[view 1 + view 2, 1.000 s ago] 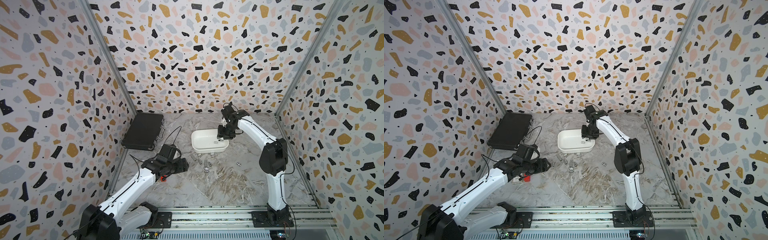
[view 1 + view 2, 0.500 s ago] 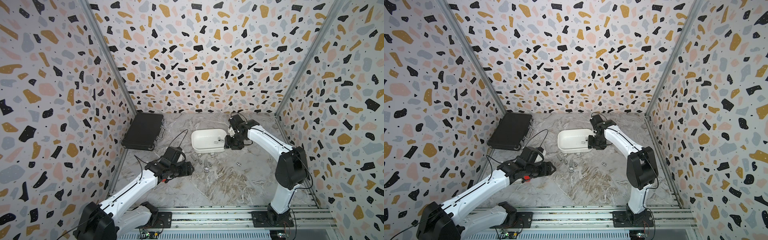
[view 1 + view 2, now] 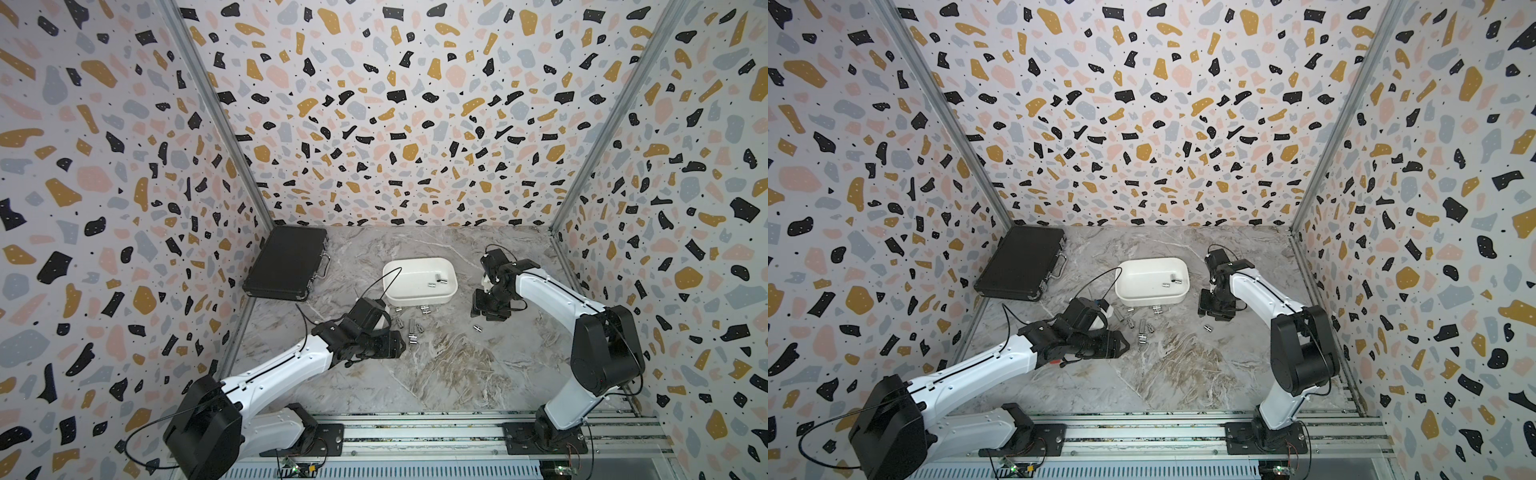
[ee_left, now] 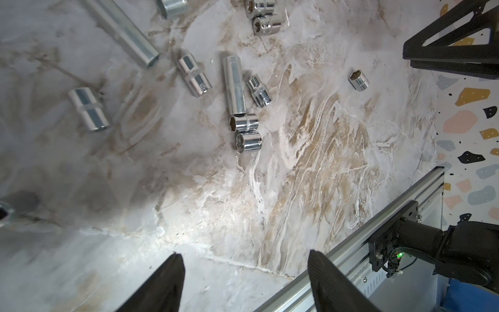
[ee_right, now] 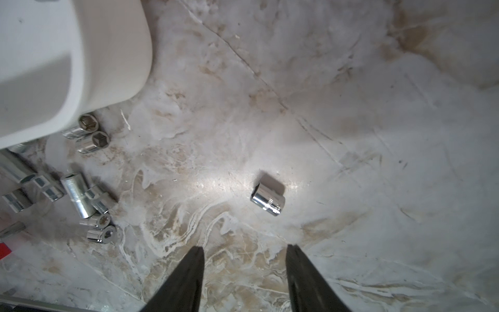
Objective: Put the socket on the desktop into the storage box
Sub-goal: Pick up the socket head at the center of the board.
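Right pincer (image 5: pixel 244 247) empty with jaws parted, near lone socket (image 5: pixel 267 198) lying on desktop (image 5: pixel 378 135), left pincer (image 4: pixel 243 254) likewise parted and empty, socket cluster (image 3: pixel 411 328) just beside storage box (image 3: pixel 415 296), three sockets (image 3: pixel 437 277) inside it

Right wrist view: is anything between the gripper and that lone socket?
Nothing visible. Only bare desktop lies between the open right gripper and the lone socket; the other sockets lie apart, near the storage box.
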Available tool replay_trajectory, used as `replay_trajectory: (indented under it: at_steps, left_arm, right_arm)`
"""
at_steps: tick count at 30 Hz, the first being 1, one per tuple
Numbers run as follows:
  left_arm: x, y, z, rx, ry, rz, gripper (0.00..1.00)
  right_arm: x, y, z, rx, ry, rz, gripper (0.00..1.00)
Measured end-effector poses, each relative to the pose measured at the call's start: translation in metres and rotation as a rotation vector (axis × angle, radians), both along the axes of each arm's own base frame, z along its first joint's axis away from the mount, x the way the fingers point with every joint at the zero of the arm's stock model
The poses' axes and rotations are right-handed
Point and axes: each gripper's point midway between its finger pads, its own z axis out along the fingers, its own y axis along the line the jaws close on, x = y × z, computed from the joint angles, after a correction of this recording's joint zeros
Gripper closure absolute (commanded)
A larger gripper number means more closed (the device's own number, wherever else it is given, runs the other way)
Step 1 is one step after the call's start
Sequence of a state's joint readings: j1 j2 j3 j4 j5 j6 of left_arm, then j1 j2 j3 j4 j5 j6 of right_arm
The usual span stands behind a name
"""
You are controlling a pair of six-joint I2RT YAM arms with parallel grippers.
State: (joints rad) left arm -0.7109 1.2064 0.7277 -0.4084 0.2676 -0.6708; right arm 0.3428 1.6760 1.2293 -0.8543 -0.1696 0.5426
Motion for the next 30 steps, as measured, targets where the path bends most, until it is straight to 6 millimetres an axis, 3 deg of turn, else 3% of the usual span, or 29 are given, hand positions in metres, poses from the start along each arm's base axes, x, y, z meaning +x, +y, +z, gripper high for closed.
replay_trajectory:
  at_steps: [5,11,18,30]
  left_arm:
    - [-0.001,-0.017,0.003,-0.002,-0.013,-0.042,0.24]
    - [-0.002,-0.031,0.007,-0.009,-0.035,-0.081,0.24]
    - [-0.004,-0.032,0.004,0.006,-0.040,-0.099,0.24]
    - [-0.001,-0.032,0.007,0.010,-0.060,-0.098,0.24]
  right_arm:
    - [-0.007,-0.006,-0.012,-0.009,0.026,-0.024,0.45]
    - [-0.005,-0.007,-0.014,-0.008,0.022,-0.041,0.45]
    - [-0.001,-0.009,-0.015,-0.015,0.016,-0.073,0.45]
    - [-0.001,-0.013,-0.044,-0.056,0.086,-0.114,0.45]
